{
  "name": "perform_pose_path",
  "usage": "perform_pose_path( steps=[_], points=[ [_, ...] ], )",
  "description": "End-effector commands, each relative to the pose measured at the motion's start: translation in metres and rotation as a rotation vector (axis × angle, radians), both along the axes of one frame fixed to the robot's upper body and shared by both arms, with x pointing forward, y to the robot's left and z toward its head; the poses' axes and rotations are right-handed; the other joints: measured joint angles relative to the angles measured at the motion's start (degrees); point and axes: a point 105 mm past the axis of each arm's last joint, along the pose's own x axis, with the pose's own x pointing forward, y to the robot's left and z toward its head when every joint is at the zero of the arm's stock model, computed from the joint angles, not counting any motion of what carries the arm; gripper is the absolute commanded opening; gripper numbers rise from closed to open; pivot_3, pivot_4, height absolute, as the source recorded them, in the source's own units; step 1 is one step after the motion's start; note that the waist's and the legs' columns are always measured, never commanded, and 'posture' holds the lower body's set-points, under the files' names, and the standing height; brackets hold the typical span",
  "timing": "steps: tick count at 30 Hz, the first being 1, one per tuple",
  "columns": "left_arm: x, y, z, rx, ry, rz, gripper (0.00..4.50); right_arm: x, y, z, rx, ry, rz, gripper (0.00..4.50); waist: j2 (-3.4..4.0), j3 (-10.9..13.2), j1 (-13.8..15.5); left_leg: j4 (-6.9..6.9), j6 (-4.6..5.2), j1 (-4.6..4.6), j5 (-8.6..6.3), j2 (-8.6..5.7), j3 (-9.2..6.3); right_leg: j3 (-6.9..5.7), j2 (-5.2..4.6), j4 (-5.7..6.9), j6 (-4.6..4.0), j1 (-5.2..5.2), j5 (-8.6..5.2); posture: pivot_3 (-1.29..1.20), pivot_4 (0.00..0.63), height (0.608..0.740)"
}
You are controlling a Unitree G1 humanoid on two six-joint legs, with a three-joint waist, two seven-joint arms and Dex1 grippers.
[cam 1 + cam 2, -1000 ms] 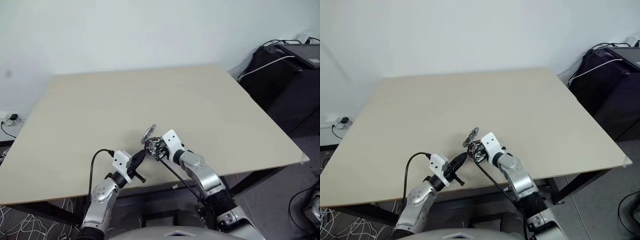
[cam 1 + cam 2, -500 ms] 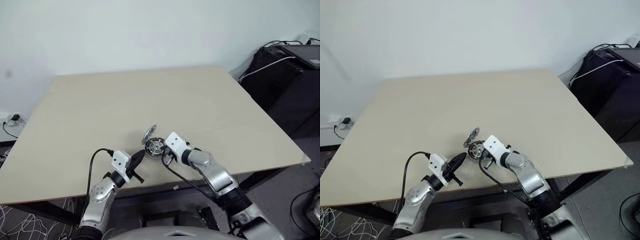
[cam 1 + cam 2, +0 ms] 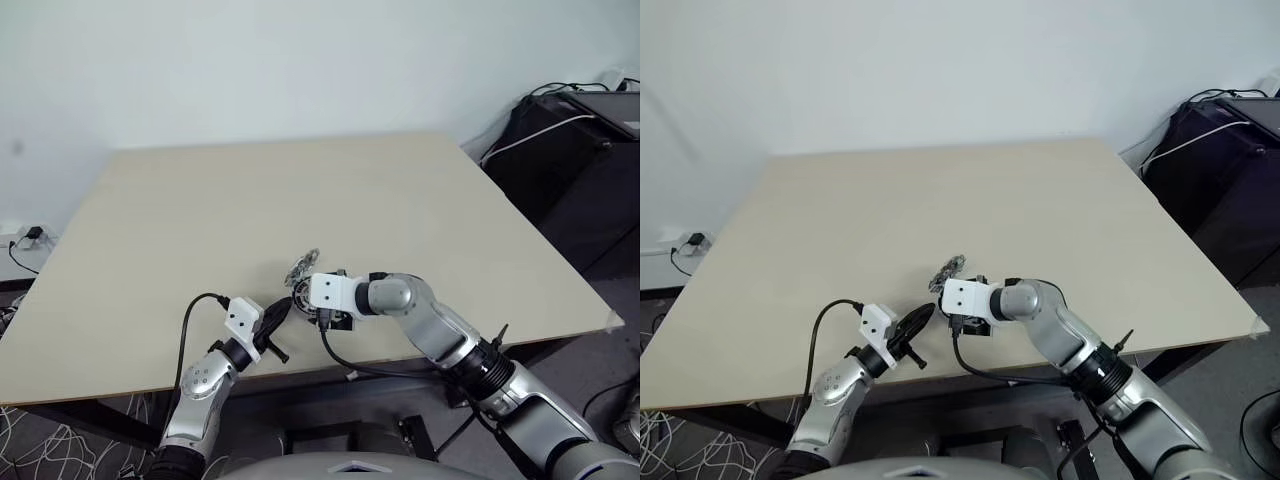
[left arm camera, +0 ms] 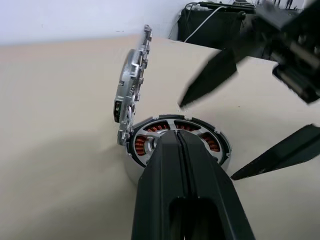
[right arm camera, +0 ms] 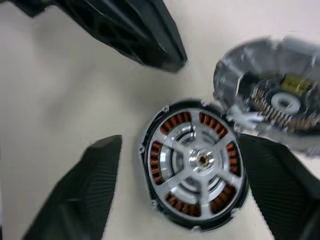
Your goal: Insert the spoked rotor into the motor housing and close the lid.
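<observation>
Fingers of the right gripper stand wide apart astride the motor housing, with the spoked rotor already seated in it. Beside it, the left gripper is pressed shut, holding nothing, its tip at the housing rim. The lid stands upright on edge, touching the housing; a careless nudge could topple it away or shift the housing.

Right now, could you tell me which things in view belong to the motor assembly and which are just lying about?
Job:
spoked rotor, seated in motor housing
lid, standing open
left gripper, shut
right gripper, open

Lying about:
table
black equipment with cables
</observation>
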Motion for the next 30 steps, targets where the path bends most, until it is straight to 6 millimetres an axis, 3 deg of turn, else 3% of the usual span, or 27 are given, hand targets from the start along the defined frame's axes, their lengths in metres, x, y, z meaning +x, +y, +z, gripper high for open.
perform_pose_path(
  steps=[1,6,11,20,28,30],
  points=[
    [0.008,0.003,0.009,-0.021,-0.028,0.005,0.00,-0.005,0.005,0.012,-0.036,-0.025,0.118,3.83,-0.01,0.00,0.00,0.00,0.00,0.00,0.00,0.00,0.00,0.00,0.00,0.00,0.00,0.01,0.00,0.00,0.000,0.740],
    [0.013,0.004,0.009,-0.023,-0.024,0.006,0.00,-0.011,-0.003,0.009,-0.137,0.011,0.217,3.83,-0.01,0.00,0.06,0.00,0.01,-0.01,-0.01,-0.01,-0.01,-0.01,-0.01,0.00,-0.10,-0.01,0.06,0.00,0.000,0.740],
    [0.015,0.005,0.005,-0.033,-0.012,0.004,0.00,-0.004,-0.012,0.001,-0.229,0.071,0.235,3.83,-0.01,0.01,0.03,0.01,0.00,-0.01,0.00,0.00,0.00,-0.02,-0.01,0.00,-0.09,-0.01,0.06,0.00,0.000,0.740],
    [0.015,0.005,0.001,-0.046,-0.002,-0.002,0.00,0.008,-0.006,-0.009,-0.251,0.097,0.219,3.83,-0.01,0.00,0.04,-0.02,-0.02,-0.04,0.00,-0.01,-0.01,-0.01,-0.02,0.01,-0.21,-0.06,0.13,0.00,0.000,0.740],
    [0.014,0.001,0.003,-0.050,-0.001,-0.009,0.00,0.007,0.001,-0.014,-0.247,0.127,0.226,3.83,-0.01,0.00,0.02,-0.03,-0.02,-0.03,0.00,-0.02,-0.01,-0.01,-0.01,0.03,-0.22,-0.08,0.14,0.00,0.000,0.740],
    [0.014,0.001,0.003,-0.051,-0.001,-0.010,0.00,0.007,0.001,-0.017,-0.250,0.136,0.224,3.41,-0.01,0.00,0.01,-0.03,-0.02,-0.03,0.00,-0.02,-0.01,0.00,-0.01,0.03,-0.22,-0.08,0.14,0.00,0.000,0.740]
  ],
)
